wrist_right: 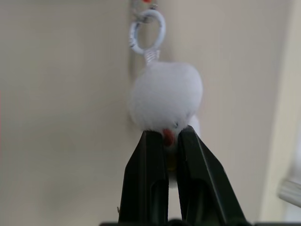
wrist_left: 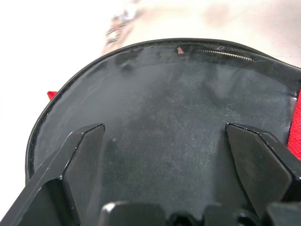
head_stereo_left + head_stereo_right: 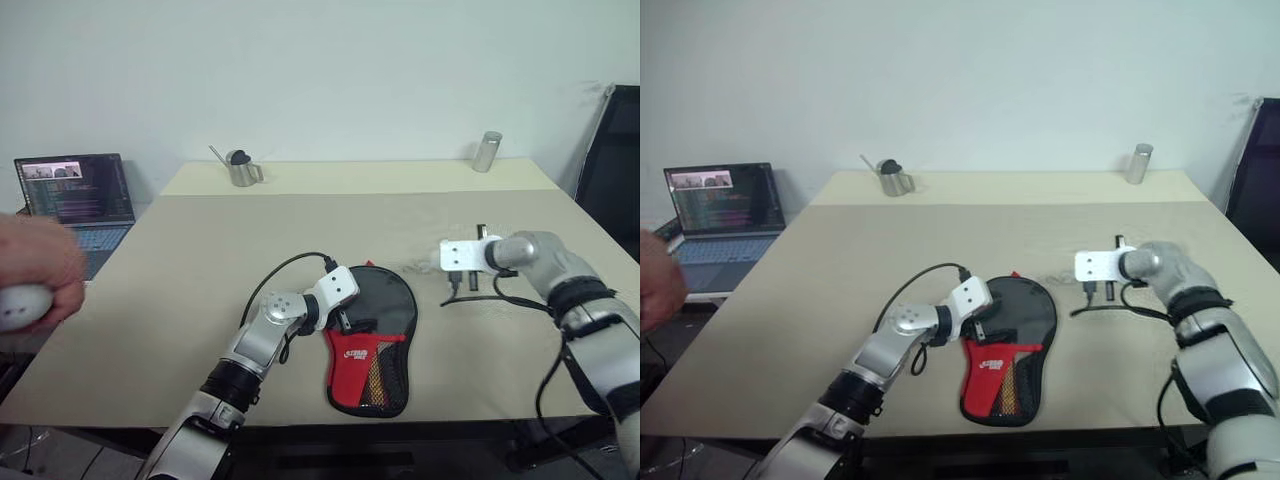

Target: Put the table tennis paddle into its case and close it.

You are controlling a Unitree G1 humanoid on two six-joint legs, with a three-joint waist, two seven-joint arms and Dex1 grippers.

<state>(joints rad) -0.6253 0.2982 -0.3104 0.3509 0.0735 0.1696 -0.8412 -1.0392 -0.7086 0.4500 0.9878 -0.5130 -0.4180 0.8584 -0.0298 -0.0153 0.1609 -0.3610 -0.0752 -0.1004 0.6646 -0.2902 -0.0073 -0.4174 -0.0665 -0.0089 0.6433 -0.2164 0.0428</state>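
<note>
Lying flat near the front edge of the tan table (image 3: 200, 250), the case (image 3: 372, 345) is black and red, with its red handle end and mesh pocket pointing toward the robot and its round black end pointing away. A white logo sits on the red part. In the left wrist view the round black face (image 2: 174, 127) lies inside the case's dark rim, and a bit of zipper (image 2: 225, 54) runs along the far edge. It looks like the table tennis paddle inside the case, but I cannot tell for sure. The left gripper (image 2: 164, 155) rests low over the round end of the case, and its two black fingers (image 2: 77, 160) are spread wide apart with nothing between them. A little farther back and off to the right, the right gripper (image 1: 165, 141) hangs over the bare table, apart from the case. Its two fingers are squeezed together on a small fluffy white duck charm (image 1: 165, 96), which has a white ring (image 1: 147, 30) on top. At the left edge a person's hand (image 3: 35, 275) holds something white. Behind it an open laptop (image 3: 78, 200) sits beside the table. At the far edge of the table stand a small metal jug (image 3: 240, 168) on the left and a metal can (image 3: 487, 151) on the right.
</note>
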